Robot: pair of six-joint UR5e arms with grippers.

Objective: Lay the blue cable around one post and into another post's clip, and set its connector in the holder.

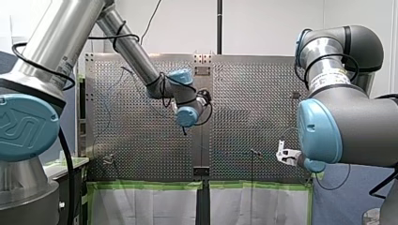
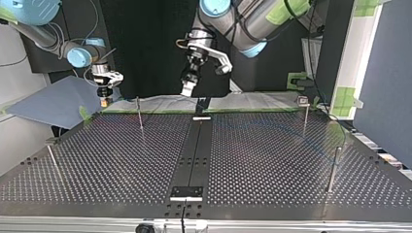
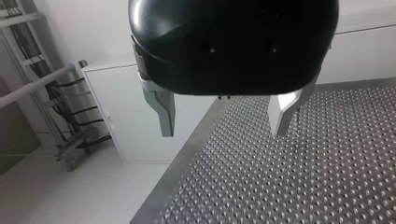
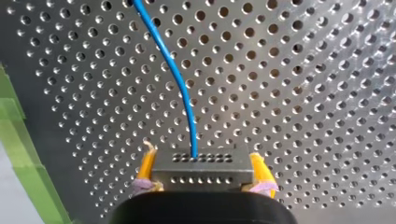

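Since our right gripper [image 4: 201,154] is clamped on the connector [image 4: 201,171], the blue cable [image 4: 180,79] running straight ahead of it, we judge this arm leads the routing.

4 thin posts [image 2: 334,167] at table [image 2: 272,165] edges, middle open

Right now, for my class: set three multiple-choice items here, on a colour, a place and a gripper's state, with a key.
1. The cable is: A red, B blue, C green.
2. The connector sits: A between my right gripper's pads, B between my left gripper's fingers, C loose on the perforated table.
3. My left gripper is: A shut on the cable, B open and empty, C shut on the connector.
Key: 1 B, a blue line leaves the connector; 2 A, yellow pads flank it; 3 B, its metal fingers stand apart around nothing.
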